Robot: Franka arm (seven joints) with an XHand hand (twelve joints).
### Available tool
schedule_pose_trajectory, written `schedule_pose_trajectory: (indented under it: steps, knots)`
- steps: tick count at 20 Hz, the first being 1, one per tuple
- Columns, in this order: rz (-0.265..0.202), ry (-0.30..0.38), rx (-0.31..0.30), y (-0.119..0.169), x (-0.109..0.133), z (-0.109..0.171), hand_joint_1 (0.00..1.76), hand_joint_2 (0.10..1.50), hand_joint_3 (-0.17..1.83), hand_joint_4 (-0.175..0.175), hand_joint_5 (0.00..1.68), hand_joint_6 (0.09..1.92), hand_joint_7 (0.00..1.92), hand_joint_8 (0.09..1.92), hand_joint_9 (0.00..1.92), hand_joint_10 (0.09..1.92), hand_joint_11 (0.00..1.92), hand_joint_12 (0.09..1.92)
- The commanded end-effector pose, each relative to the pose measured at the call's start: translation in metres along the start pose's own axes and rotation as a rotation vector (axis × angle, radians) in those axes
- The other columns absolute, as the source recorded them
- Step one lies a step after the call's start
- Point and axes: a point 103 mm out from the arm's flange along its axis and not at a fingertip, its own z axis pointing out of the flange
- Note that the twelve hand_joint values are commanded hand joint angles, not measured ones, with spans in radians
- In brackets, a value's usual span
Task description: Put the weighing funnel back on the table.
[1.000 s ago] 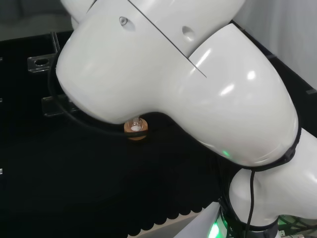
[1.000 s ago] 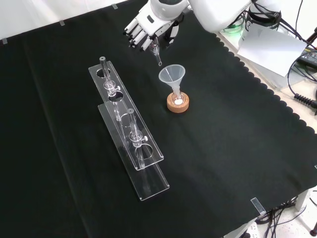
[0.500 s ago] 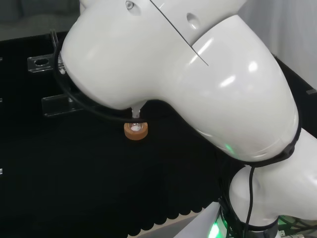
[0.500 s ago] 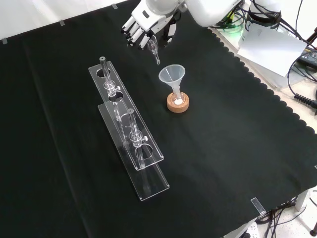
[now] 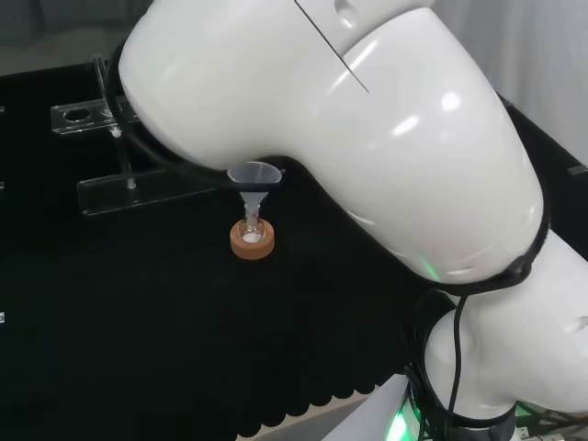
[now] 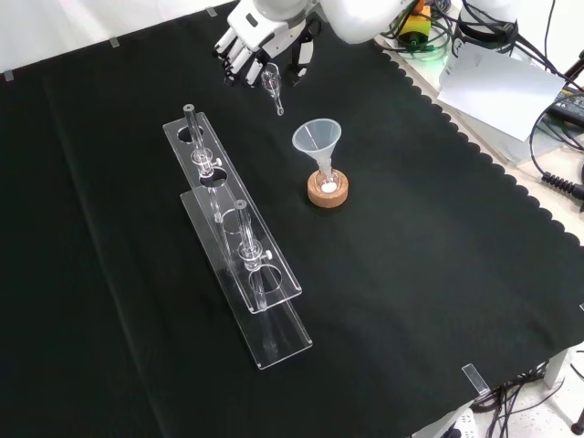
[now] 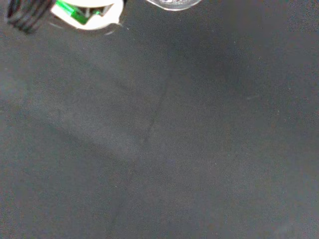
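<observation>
While the fingers (image 6: 242, 59) pinch one weighing funnel (image 6: 272, 89), one funnel (image 6: 317, 140) and one rack (image 6: 274, 276) stand nearby.

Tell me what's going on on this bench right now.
The robot's hand holds a small clear weighing funnel in the air over the black cloth, at the top of the front view. It is not yet set down. Below and to the right in that view, the big funnel stands in a small flask on a cork ring, apart from the hand. A clear rack stands to the left.
</observation>
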Motion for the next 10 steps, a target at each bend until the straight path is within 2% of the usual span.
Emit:
schedule_pose_trajectory:
  steps: [1, 10]
  knots:
    - [0.002, 0.063, 0.012, 0.023, -0.012, 0.022, 1.09, 0.67, 0.75, 0.175, 1.14, 0.95, 0.49, 0.61, 0.67, 0.53, 0.31, 1.31]
    - [0.001, 0.089, 0.011, 0.047, -0.023, 0.042, 1.09, 0.66, 0.76, 0.175, 1.14, 0.95, 0.55, 0.62, 0.72, 0.53, 0.38, 1.30]
